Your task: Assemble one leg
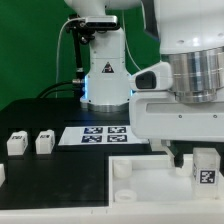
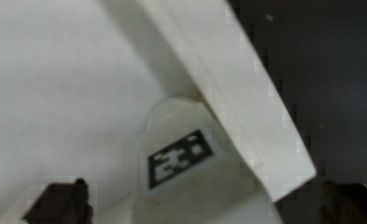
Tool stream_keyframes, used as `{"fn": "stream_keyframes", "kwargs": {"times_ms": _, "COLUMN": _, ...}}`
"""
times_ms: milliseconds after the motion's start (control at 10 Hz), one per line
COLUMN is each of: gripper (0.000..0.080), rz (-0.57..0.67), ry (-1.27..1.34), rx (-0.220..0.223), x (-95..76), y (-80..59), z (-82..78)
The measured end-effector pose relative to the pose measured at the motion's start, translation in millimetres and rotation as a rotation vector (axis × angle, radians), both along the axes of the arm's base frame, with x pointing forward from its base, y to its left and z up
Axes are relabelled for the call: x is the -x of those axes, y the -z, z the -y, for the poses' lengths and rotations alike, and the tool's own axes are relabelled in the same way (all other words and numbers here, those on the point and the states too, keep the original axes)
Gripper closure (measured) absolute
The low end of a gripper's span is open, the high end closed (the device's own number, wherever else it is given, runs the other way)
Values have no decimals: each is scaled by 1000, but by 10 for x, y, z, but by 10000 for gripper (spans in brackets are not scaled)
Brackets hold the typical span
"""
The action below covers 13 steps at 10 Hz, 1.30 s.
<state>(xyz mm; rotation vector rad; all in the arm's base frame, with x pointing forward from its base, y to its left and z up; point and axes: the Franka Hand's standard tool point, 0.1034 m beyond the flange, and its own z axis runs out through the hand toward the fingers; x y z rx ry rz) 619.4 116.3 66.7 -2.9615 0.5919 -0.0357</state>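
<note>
A leg (image 1: 205, 168), a small white block with a black-and-white tag, stands upright on the right part of the large white tray-like piece (image 1: 130, 185). My gripper (image 1: 192, 160) hangs right over it, with one dark finger (image 1: 179, 155) just off its side. In the wrist view the leg (image 2: 183, 160) lies between the two fingertips (image 2: 59, 202), beside the tray's raised rim (image 2: 224, 90). The jaws stand wide, with a small gap on each side of the leg. Two more legs (image 1: 16, 143) (image 1: 44, 142) stand at the exterior view's left.
The marker board (image 1: 100, 135) lies behind the tray, in front of the robot base (image 1: 105, 70). Another white piece (image 1: 2, 175) shows at the exterior view's left edge. The tray has round sockets (image 1: 122, 169) near its corners.
</note>
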Motion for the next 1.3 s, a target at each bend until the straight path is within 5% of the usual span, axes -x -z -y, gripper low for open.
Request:
{"fn": "stream_keyframes", "kwargs": {"times_ms": 300, "gripper": 151, "rz": 13, "ry": -168, "rx": 21, "x": 19, "y": 21, "z": 15}}
{"fn": "stream_keyframes", "kwargs": {"times_ms": 600, "gripper": 511, "rz": 5, "ry": -97, "rx": 17, "x": 22, "y": 27, "z": 15}}
{"fn": "stream_keyframes", "kwargs": {"times_ms": 900, "gripper": 511, "rz": -28, "ry": 197, "rx": -2, "x": 22, "y": 27, "z": -2}}
{"fn": "stream_keyframes", "kwargs": {"times_ms": 1300, "gripper": 511, "rz": -138, "ry": 1074, "rx": -76, "x": -61, "y": 24, "z": -43}}
